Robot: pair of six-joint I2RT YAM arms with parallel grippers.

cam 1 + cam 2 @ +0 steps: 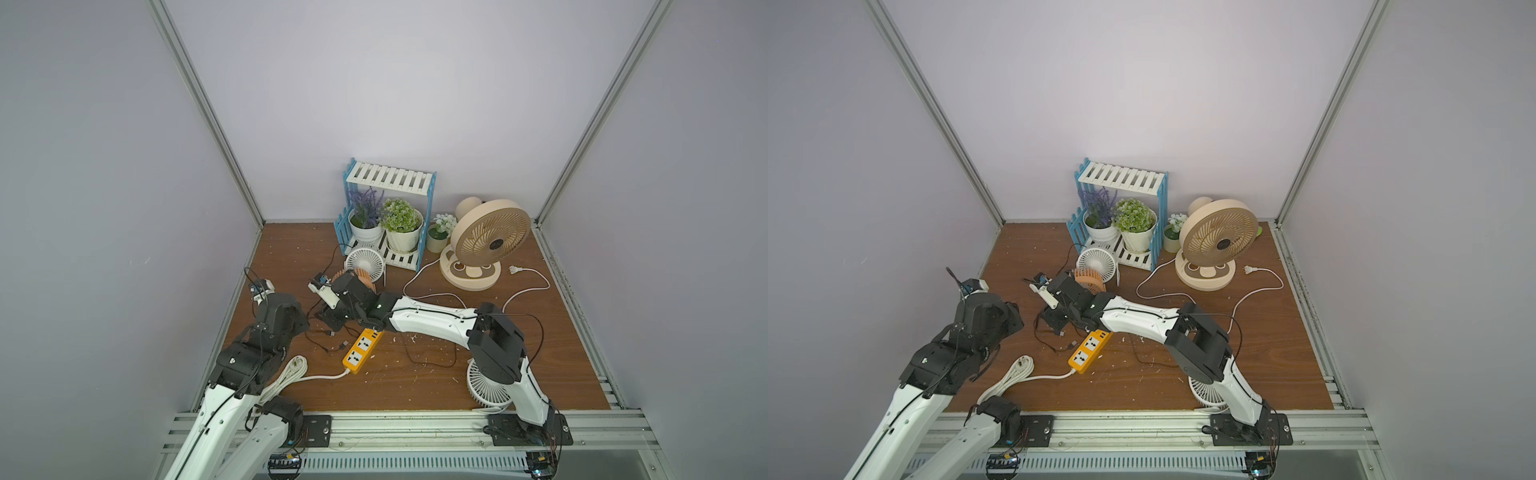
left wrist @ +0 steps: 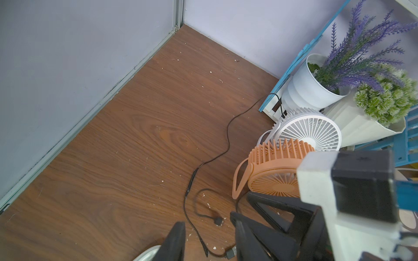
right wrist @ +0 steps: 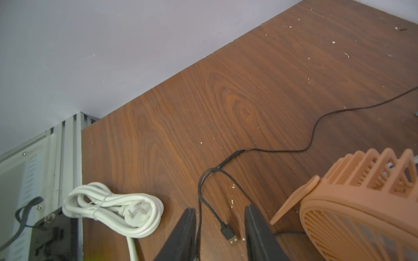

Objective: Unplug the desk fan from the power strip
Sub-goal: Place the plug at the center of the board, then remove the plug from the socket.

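My right gripper [image 3: 220, 208] is open by a loose USB plug [image 3: 230, 236]. My left gripper [image 2: 208, 226] looks parted too, I think.

The brown wooden tabletop [image 1: 552, 374] is carrying an orange-yellow power strip [image 1: 360, 351], whose white cord [image 1: 289, 374] is lying coiled near the front edge. A black cable's USB plug [image 3: 227, 231] is lying loose on the wood. Farther back, a plant shelf [image 1: 390, 176], a small pot [image 1: 436, 243], a beige fan [image 1: 492, 235], an orange fan [image 1: 368, 278] and a white fan [image 1: 365, 264] are standing; a 2nd white fan [image 1: 484, 386] is sitting near the front.
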